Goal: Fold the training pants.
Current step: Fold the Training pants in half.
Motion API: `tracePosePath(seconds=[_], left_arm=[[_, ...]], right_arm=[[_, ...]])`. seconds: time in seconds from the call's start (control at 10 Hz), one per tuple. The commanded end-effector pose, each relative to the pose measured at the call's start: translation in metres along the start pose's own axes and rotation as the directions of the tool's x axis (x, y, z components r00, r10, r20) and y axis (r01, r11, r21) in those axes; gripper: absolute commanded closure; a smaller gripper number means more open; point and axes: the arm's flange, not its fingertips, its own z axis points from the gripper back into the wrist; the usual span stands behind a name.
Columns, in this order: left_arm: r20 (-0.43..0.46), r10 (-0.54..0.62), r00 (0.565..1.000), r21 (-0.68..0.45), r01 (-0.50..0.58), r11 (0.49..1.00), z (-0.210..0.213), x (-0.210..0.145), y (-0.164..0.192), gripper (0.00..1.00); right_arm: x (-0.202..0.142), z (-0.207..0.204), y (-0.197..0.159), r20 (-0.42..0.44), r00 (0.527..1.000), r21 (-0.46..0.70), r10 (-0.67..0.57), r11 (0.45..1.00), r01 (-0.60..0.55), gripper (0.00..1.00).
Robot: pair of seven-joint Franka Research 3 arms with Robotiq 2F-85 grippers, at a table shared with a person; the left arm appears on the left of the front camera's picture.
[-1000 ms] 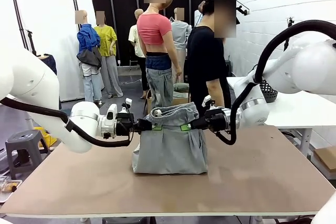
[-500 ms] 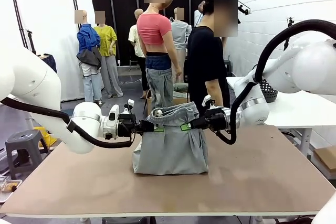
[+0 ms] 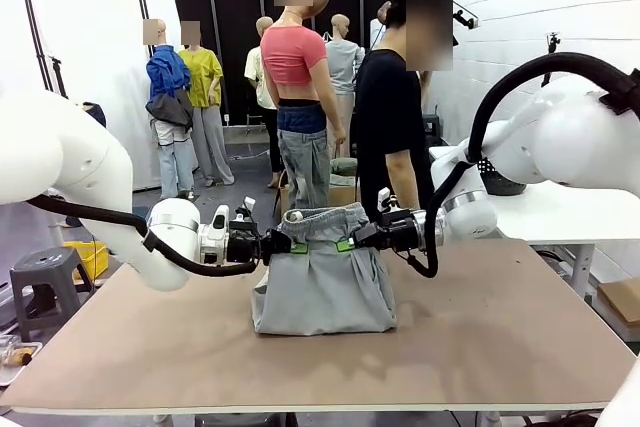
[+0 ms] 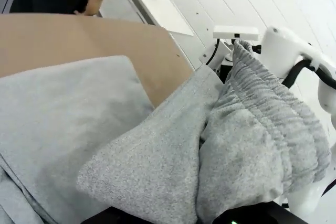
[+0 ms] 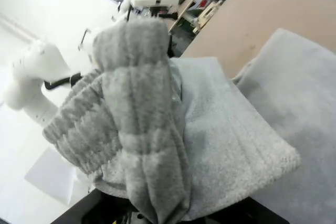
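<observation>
One pair of training pants (image 3: 322, 282) hangs mid-table, its lower part resting on the table (image 3: 500, 337) and its waistband lifted. The left gripper (image 3: 283, 244) and right gripper (image 3: 355, 241), two in all, are each clamped on a waistband end. This looks like mid-fold; next, the held edge should probably be carried over and laid flat, both arms moving together.

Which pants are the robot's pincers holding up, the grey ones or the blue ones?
The light grey pants on the table. The left pincer and right pincer each pinch the bunched waistband. The blue jeans are far behind the table, untouched.
</observation>
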Motion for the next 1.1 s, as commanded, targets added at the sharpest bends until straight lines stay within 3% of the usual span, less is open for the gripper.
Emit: tracePosePath(seconds=[0.0,0.4,1.0], left_arm=[[0.019,0.080,0.997,0.037,-0.081,0.996,0.003,0.016,0.016,1.00],[0.004,0.154,0.988,0.063,-0.154,0.986,0.006,0.019,0.034,1.00],[0.053,0.107,0.993,0.087,-0.111,0.990,-0.004,0.047,0.035,1.00]], right_arm=[[0.008,0.014,-0.014,0.020,0.995,-0.041,-0.100,0.994,0.101,1.00],[0.013,0.024,-0.043,0.025,0.979,-0.040,-0.204,0.978,0.205,1.00],[0.042,0.021,-0.049,0.099,0.986,-0.093,-0.136,0.985,0.145,1.00]])
